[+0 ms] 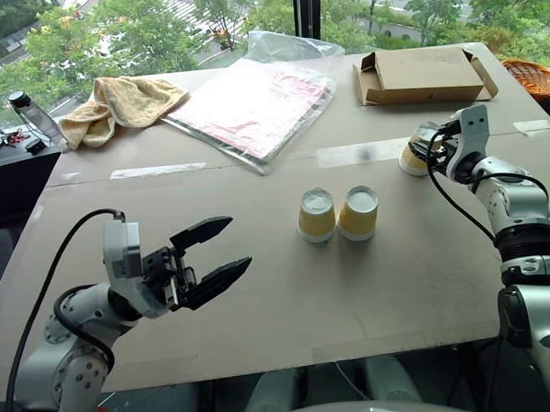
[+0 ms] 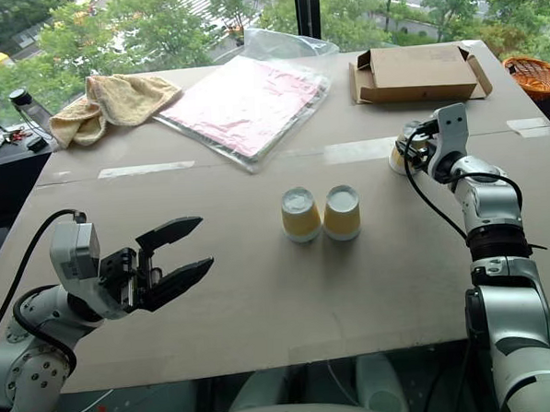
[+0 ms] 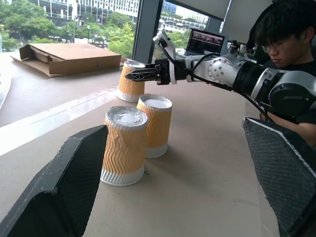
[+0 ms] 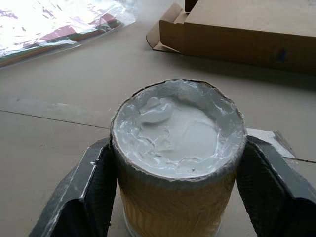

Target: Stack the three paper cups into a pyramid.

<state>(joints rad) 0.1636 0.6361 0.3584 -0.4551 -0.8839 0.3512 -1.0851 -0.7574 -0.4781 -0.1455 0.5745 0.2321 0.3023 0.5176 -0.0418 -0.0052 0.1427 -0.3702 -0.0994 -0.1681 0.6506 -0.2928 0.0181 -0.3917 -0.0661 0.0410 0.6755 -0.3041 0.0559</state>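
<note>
Paper cup (image 4: 177, 163) clamped between right fingers (image 4: 94, 192) on the worktop (image 1: 261, 299).
Next: lifting onto the upright pair (image 1: 337, 214); left fingers (image 1: 219, 278) spread wide, empty.

Two paper cups (image 2: 321, 213) stood upside down side by side, touching, at the middle of the table (image 2: 261, 299). Far right, the right gripper (image 2: 410, 149) was closed on the third cup (image 2: 400, 155), which sat on the tabletop near a strip of tape (image 2: 355, 151). Down at the near left, the left gripper (image 2: 187, 248) hung with its black fingers spread, well apart from the pair. Beyond lay a cardboard box (image 2: 420, 73), a plastic bag of pink sheets (image 2: 246, 101) and a tan towel (image 2: 113, 102).
</note>
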